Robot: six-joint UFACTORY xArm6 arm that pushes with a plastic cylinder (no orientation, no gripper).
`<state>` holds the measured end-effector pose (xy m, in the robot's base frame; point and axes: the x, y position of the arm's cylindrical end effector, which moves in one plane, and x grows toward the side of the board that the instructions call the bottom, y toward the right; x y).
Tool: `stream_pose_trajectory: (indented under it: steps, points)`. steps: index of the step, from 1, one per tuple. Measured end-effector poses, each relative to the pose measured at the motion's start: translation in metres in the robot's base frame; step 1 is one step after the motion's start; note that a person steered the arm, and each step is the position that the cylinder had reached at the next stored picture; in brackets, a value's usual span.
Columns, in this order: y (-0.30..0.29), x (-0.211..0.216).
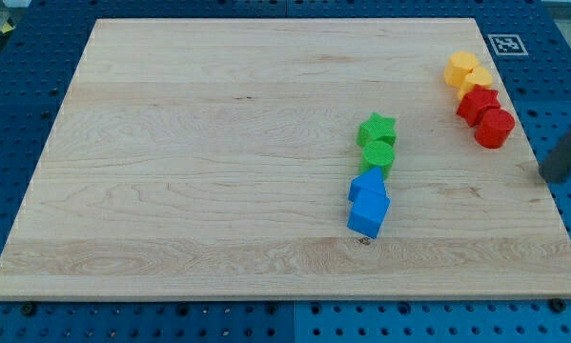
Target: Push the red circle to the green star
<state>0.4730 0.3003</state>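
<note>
Tip: my tip (550, 177) rests at the surface's (218, 162) right edge, near the red circle (496, 127).
Green star (377, 128): well left.
Gripper: none fitted.

Worktop (218, 191) carries two groups, both in the view's right half. Middle-right column, top to bottom: green star (377, 127), green circle (377, 155) touching just below it, blue block (368, 182) touching below that, blue cube (368, 216) at the bottom, touching. Top-right diagonal chain running down toward the view's right: yellow block (460, 67), second yellow block (477, 81) touching it, red block (477, 102), then red circle (495, 129) lowest, all touching in turn. The two groups sit well apart. My tip (549, 177) is near the worktop's right edge, below-right of the red circle, not touching it.
</note>
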Motion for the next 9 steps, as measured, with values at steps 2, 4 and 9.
stream_pose_trajectory:
  steps: [2,4,9]
  points:
    - [-0.013,-0.061]
    - [-0.033,-0.054]
    - [-0.079,-0.012]
